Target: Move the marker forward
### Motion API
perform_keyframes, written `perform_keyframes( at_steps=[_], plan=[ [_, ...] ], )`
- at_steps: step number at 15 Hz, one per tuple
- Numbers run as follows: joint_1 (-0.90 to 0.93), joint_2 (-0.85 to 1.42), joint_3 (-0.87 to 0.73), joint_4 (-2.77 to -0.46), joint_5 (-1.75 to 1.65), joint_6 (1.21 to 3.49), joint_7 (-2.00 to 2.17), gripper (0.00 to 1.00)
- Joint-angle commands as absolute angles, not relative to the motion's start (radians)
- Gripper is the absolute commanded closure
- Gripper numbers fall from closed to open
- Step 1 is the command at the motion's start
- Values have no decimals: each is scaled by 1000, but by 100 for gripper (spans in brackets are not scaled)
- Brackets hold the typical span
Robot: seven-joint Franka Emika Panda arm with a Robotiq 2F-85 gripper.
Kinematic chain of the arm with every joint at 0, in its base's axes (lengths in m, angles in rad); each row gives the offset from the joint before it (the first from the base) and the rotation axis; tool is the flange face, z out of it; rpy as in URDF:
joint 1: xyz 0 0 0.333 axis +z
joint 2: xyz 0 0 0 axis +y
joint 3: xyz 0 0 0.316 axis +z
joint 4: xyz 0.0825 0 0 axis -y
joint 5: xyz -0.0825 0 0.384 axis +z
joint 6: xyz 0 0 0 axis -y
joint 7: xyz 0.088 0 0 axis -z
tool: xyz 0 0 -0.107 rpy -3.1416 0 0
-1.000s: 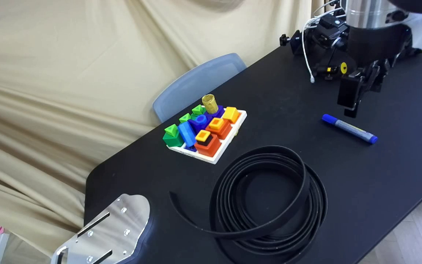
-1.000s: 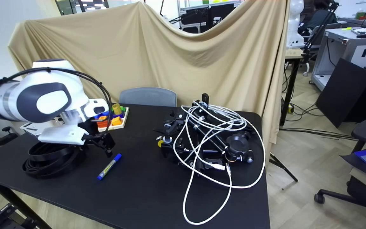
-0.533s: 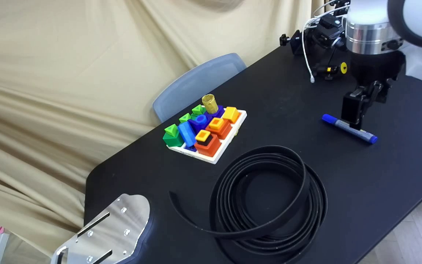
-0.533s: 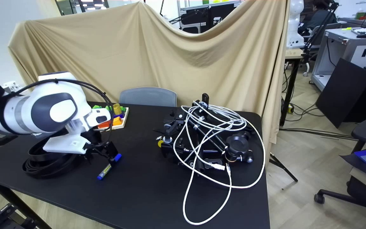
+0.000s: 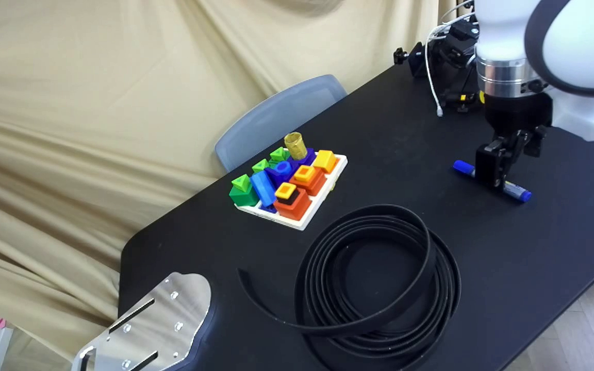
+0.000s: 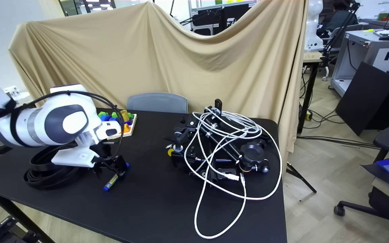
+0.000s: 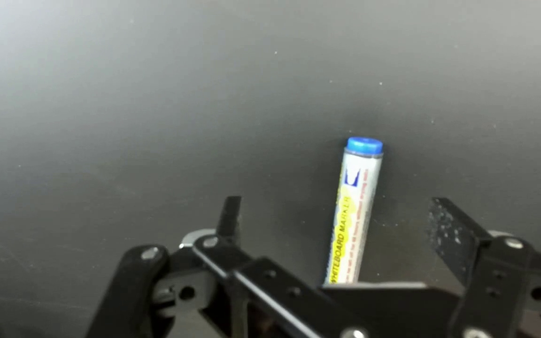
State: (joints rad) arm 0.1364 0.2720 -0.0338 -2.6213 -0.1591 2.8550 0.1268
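The marker has a white and yellow label and blue ends. It lies flat on the black table and shows in both exterior views [image 5: 517, 191] [image 6: 112, 183] and in the wrist view [image 7: 352, 220]. My gripper [image 7: 336, 199] is open, with one finger on each side of the marker and a gap to both. In the exterior views the gripper [image 5: 498, 178] [image 6: 119, 171] is low over the marker's middle and hides part of it. In the wrist view the marker's near end is hidden behind the gripper body.
A coil of black strap [image 5: 379, 288] lies beside the marker on the black table [image 5: 549, 268]. A tray of coloured blocks [image 5: 323, 198] stands near the chair side [image 5: 281, 116]. Black equipment with white cables [image 6: 228, 145] and a metal plate [image 5: 163, 319] are also on the table.
My gripper has moved down from above and beside the marker to low over its middle. The marker has not moved.
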Motion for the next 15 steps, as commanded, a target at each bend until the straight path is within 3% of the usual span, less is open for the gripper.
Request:
perform_keyframes(
  at_steps=[1,2,3,13,14,15],
  plan=[
    [147,327,-30,-2577,-140,2865,157,0],
    [144,336,-25,-2570,-131,2868,151,25],
    [144,344,-23,-2564,-124,2870,148,26],
    [91,363,54,-2540,33,2907,103,95],
    [90,356,56,-2540,35,2902,102,99],
    [89,348,56,-2537,38,2893,100,95]
  ],
)
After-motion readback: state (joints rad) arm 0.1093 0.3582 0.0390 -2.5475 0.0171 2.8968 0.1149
